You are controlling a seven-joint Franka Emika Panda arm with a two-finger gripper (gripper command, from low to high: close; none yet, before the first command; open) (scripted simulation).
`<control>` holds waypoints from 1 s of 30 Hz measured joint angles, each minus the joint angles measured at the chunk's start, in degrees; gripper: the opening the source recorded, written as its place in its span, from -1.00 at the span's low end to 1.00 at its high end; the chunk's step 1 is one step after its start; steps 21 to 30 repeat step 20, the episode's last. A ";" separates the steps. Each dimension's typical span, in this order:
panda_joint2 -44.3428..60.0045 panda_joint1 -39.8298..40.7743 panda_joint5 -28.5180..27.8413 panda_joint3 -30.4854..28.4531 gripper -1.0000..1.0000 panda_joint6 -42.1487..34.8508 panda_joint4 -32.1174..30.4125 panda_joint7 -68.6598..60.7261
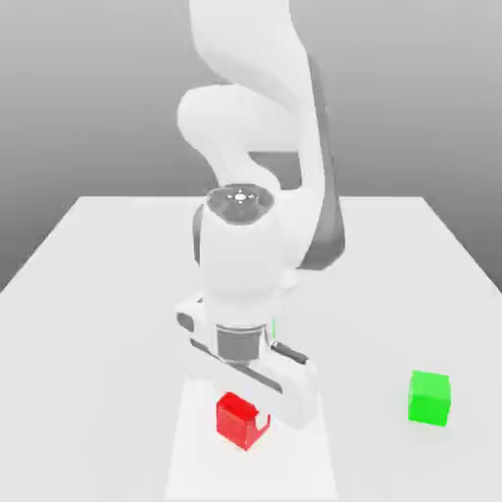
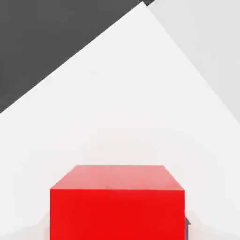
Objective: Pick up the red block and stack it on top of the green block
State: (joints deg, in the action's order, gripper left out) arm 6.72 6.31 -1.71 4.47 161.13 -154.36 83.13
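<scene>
**Red block clamped; the green block waits off to the side**

Your gripper [image 1: 244, 417] is down at the table [image 1: 118, 255] with its fingers drawn in on the red block [image 1: 238, 420], which sits between them near the front edge in the exterior view. In the hand view the same cube [image 2: 117, 206] looms directly beneath the hand, its top face square and level.

What matters next, as far as you can judge: the green block [image 1: 429, 397] lies well apart from the gripper, toward the exterior view's right and at about the same depth on the table. Neither cube has a long axis, so wrist turn matters little; you will need height first, then a sideways carry.

Both blocks are plain matte cubes with crisp edges, similar in size. The table is flat, pale, with a brighter white rectangle under the red block.
</scene>
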 joint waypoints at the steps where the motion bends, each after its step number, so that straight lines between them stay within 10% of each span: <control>1: -1.76 -0.40 0.50 0.41 -1.00 -1.56 -0.19 -0.39; 11: -6.45 -23.71 1.76 13.41 -1.00 -9.35 2.94 -1.14; 17: 3.48 -27.19 -5.48 9.16 -1.00 -0.69 3.81 4.09; 18: 4.50 -27.44 -6.31 8.74 1.00 0.23 3.87 4.70; 30: 4.50 -27.44 -6.31 8.74 1.00 0.23 3.87 4.70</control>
